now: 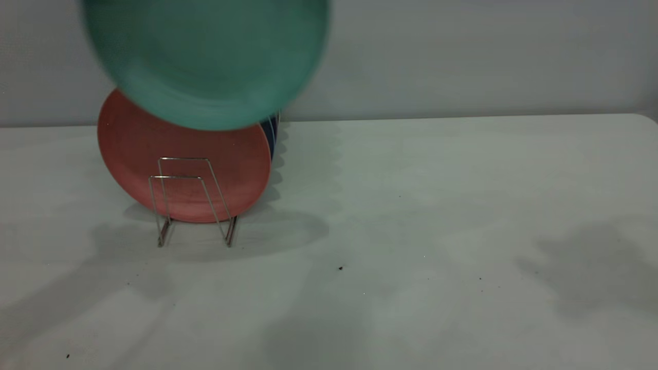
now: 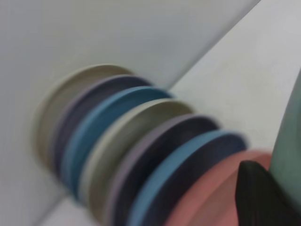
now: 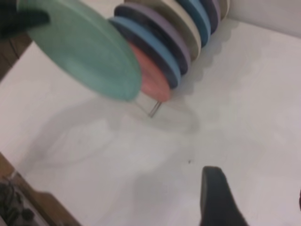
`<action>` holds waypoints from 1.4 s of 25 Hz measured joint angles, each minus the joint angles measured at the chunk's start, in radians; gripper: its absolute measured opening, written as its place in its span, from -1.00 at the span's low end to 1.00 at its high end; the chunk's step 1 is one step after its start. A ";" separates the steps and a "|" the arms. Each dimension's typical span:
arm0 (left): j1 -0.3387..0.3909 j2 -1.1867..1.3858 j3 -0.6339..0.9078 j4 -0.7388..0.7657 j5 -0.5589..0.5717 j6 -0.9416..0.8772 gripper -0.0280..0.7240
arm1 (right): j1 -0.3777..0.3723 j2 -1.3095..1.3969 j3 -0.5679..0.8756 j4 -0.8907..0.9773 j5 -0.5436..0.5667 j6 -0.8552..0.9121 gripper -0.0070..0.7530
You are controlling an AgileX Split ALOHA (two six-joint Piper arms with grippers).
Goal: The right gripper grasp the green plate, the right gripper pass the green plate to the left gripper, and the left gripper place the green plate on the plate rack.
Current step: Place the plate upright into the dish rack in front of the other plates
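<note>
We start at the left gripper (image 2: 256, 190), seen from its own wrist only as one black finger lying against the face of the green plate (image 2: 290, 155) near its rim. In the right wrist view a dark shape overlaps that plate's rim at the upper corner, so we read the left gripper (image 3: 21, 21) as pinching the green plate (image 3: 84, 52) by its edge.

In the exterior view the green plate (image 1: 205, 56) hangs in the air, tilted and blurred, above the front of the plate rack (image 1: 193, 200) and clear of the wire loops. It overlaps the top of the salmon-pink plate (image 1: 180, 169), which stands upright in the rack behind two empty front loops.

Behind the pink plate the rack holds a row of upright plates: a blue plate (image 3: 150, 52), then purple, cream and more blue ones, running back toward the wall. All sit close together on the white table (image 1: 437, 205).

The right gripper (image 3: 221, 197) is well apart from the rack, high over the table; only one black finger shows, so we cannot tell whether it is spread or pressed together.
</note>
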 joint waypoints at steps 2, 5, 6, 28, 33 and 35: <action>0.038 -0.034 0.000 0.048 0.021 0.073 -0.81 | 0.009 -0.088 0.076 -0.030 0.009 0.018 0.16; 0.078 -0.076 0.000 0.080 0.036 0.196 -0.81 | 0.010 -0.226 0.217 -0.070 0.014 0.034 0.15; 0.084 -0.083 0.000 0.083 0.036 0.246 -0.81 | 0.010 -0.282 0.270 -0.086 0.014 0.038 0.15; -0.012 -0.029 -0.059 0.608 -0.077 0.306 -0.81 | 0.010 -1.216 0.936 -0.518 -0.061 0.390 0.15; -0.100 0.020 -0.059 0.626 -0.179 0.306 -0.81 | 0.010 -1.307 0.938 -0.589 -0.061 0.438 0.15; -0.123 0.038 -0.059 0.626 -0.195 0.306 -0.81 | 0.010 -1.314 0.938 -0.610 -0.062 0.472 0.15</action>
